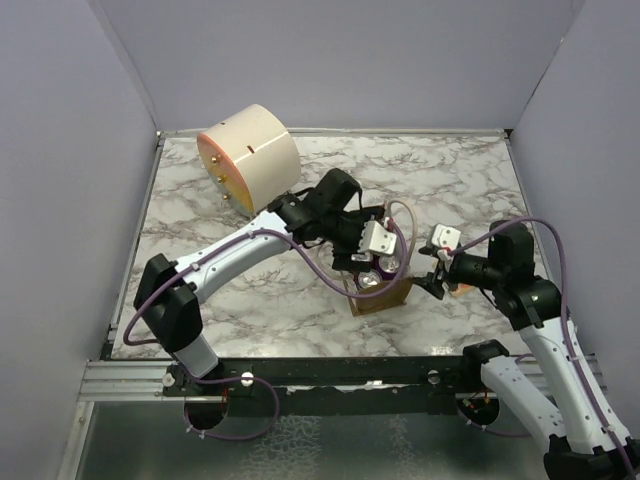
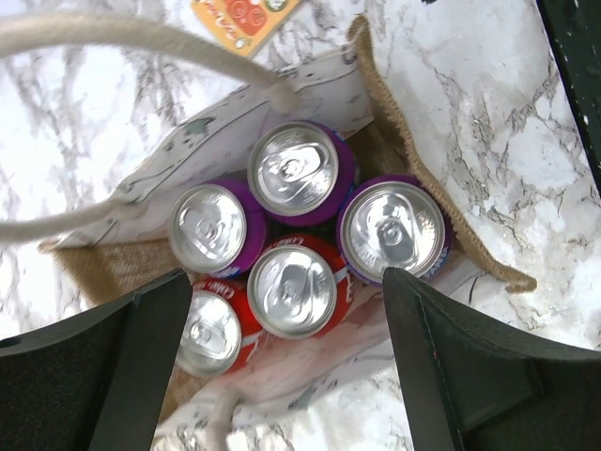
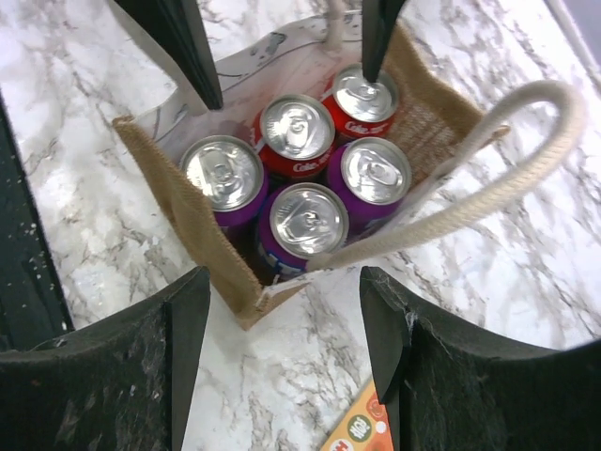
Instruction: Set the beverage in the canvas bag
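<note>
Setting: marble-patterned tabletop (image 1: 450, 180), closed in by plain lavender walls (image 1: 60, 150).
Canvas bag: the canvas bag (image 1: 385, 297) stands upright near the front middle of the tabletop, between the two hands, with its mouth open.
Beverage: five cans stand upright inside the bag, packed against one another. Three are purple cans (image 2: 300, 174) and two are red cans (image 2: 293, 289) (every silver top faces up).
Left hand: the left hand (image 2: 285, 275) hangs right over the bag's mouth. It is spread wide, with the cans showing between its fingers, and it grips nothing. In the right wrist view, one of its dark fingers (image 3: 376, 38) ends over a red can at the bag's far corner; whether it touches cannot be told.
Right hand: the right hand (image 3: 284, 274) sits just beside the bag's right side. Its jaws are parted and hold nothing, with only a bag corner and marble between them.
Handles: the whitish rope handles (image 3: 507, 160) loop outward on either side of the bag.
Cylinder: a large cream cylinder (image 1: 255, 150) lies on its side at the far left, well apart from the bag.
Card: an orange printed card (image 2: 239, 17) lies flat on the tabletop near the bag.
</note>
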You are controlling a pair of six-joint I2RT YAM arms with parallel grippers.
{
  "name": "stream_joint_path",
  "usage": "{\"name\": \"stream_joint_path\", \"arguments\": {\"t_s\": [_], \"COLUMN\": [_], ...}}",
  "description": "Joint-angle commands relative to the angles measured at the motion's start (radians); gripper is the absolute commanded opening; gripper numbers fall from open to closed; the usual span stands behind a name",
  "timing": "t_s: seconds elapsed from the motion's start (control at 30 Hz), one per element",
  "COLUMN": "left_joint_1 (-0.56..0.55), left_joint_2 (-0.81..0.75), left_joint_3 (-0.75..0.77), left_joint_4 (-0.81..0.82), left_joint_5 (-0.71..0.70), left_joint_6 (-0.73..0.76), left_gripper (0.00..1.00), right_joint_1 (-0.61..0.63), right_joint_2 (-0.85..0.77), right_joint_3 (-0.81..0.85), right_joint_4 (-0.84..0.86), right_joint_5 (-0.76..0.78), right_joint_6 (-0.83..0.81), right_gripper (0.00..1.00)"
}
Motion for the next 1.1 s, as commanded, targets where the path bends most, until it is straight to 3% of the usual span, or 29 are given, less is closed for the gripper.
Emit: {"name": "stream_joint_path", "arguments": {"t_s": [0.0, 0.13, 0.3, 0.5, 0.73, 0.83, 0.87, 0.9, 0.93, 1.07], "left_joint_1": [0.055, 0.131, 0.226, 0.326, 0.486, 0.509, 0.513, 0.519, 0.524, 0.575], "left_joint_2": [-0.094, -0.155, -0.232, -0.328, -0.443, -0.474, -0.483, -0.491, -0.501, -0.561], "left_joint_3": [0.014, -0.020, -0.031, -0.116, -0.268, -0.300, -0.310, -0.319, -0.333, -0.402], "left_joint_4": [0.038, 0.096, 0.162, 0.280, 0.393, 0.381, 0.375, 0.369, 0.366, 0.399], "left_joint_5": [0.002, 0.024, -0.012, -0.284, -0.543, -0.610, -0.627, -0.639, -0.648, -0.654], "left_joint_6": [-0.117, -0.203, -0.351, -0.491, -0.634, -0.637, -0.636, -0.637, -0.639, -0.681], "left_gripper": [0.86, 0.87, 0.90, 0.97, 0.99, 0.99, 0.99, 0.99, 0.99, 0.99], "right_joint_1": [-0.049, -0.110, -0.125, -0.125, -0.126, -0.125, -0.125, -0.125, -0.125, -0.125], "right_joint_2": [0.007, -0.002, 0.023, 0.130, 0.226, 0.215, 0.206, 0.197, 0.185, 0.156], "right_joint_3": [0.057, 0.053, 0.037, 0.058, 0.056, 0.028, 0.011, -0.004, -0.020, -0.057], "right_joint_4": [0.043, 0.094, 0.179, 0.268, 0.368, 0.394, 0.403, 0.413, 0.424, 0.449], "right_joint_5": [0.029, 0.059, 0.250, 0.508, 0.665, 0.657, 0.655, 0.660, 0.666, 0.686], "right_joint_6": [0.046, 0.076, 0.128, 0.173, 0.226, 0.251, 0.249, 0.248, 0.245, 0.244], "right_gripper": [0.65, 0.66, 0.67, 0.68, 0.72, 0.77, 0.83, 0.95, 1.00, 1.00]}}
